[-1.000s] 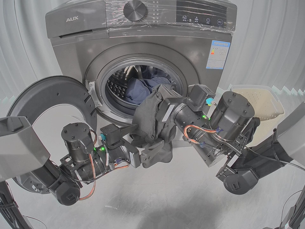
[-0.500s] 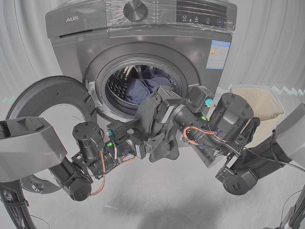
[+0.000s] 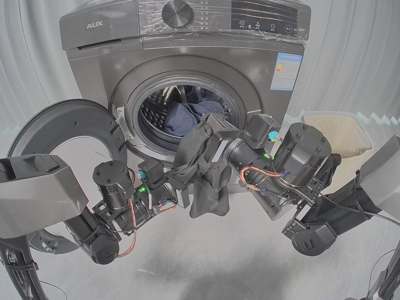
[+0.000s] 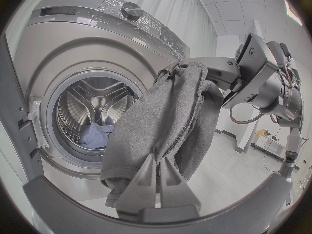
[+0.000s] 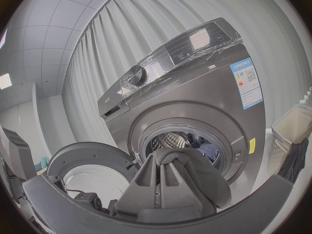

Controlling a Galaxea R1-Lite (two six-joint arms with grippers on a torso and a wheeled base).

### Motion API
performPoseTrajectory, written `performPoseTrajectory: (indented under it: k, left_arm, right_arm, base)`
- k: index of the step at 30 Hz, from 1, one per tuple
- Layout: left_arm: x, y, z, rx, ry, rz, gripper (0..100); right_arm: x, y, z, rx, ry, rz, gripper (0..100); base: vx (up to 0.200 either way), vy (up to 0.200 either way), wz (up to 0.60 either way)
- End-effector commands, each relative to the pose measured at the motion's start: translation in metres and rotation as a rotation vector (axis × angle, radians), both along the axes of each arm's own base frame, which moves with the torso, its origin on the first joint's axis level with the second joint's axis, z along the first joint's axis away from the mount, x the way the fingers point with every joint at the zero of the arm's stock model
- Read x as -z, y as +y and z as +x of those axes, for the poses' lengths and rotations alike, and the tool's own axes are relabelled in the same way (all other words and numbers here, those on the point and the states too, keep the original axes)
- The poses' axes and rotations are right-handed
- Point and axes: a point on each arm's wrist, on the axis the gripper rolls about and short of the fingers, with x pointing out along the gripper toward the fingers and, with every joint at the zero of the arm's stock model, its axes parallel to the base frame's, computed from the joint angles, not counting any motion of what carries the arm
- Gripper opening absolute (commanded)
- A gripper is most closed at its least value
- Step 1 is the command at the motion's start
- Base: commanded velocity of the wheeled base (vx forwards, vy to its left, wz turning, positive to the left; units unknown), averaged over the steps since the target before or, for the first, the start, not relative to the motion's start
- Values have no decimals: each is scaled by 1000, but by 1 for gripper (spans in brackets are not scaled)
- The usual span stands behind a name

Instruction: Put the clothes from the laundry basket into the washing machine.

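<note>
The right gripper [image 3: 214,122] holds a dark grey garment [image 3: 192,146] just in front of the washing machine [image 3: 104,34], level with the lower lip of its open drum [image 3: 154,109]. I judge it is held high and close so the cloth can go straight through the opening rather than drag on the floor. Its fingers [image 5: 144,186] are closed, with the top of the garment bunched over and around their tips. The rest hangs down in front of the machine's lower panel, and there the left gripper [image 3: 189,175] sits on the door [image 3: 71,121] side. Its fingers [image 4: 141,186] are pressed together with their tips at a fold low on the cloth, apparently pinching it — likely to gather the loose tail so none is left hanging outside the drum. Blue clothes [image 3: 183,117] already lie inside the machine. The laundry basket [image 3: 354,138] stands on the floor beside the machine, on the side away from the door, with another dark piece [image 5: 294,160] draped over its rim.
</note>
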Motion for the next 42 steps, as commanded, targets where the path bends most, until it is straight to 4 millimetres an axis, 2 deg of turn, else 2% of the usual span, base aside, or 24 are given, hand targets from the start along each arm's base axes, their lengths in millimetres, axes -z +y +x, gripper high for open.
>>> performPoseTrajectory:
  k: [1,5,9,17,18,32,42]
  left_arm:
    - [-4,2,-3,0,-9,-6,0]
    - [-14,5,-14,15,-23,-13,0]
    - [-11,6,-20,23,-6,-2,0]
    - [-8,6,-18,23,1,3,0]
    - [-7,7,-18,22,4,5,100]
    - [8,4,-9,5,44,19,100]
    - [3,6,-9,-4,30,10,100]
  right_arm:
    - [1,0,0,1,1,-2,0]
    - [5,-3,4,10,9,-11,0]
    - [8,-1,5,7,13,-17,0]
    - [6,-1,4,4,4,-8,0]
    - [6,-1,4,3,4,-8,0]
    - [5,2,1,-6,2,-5,0]
    - [6,1,2,-2,3,-6,0]
  base:
    - [0,0,0]
    - [0,0,0]
    - [0,0,0]
    - [0,0,0]
    - [0,0,0]
    - [0,0,0]
    - [0,0,0]
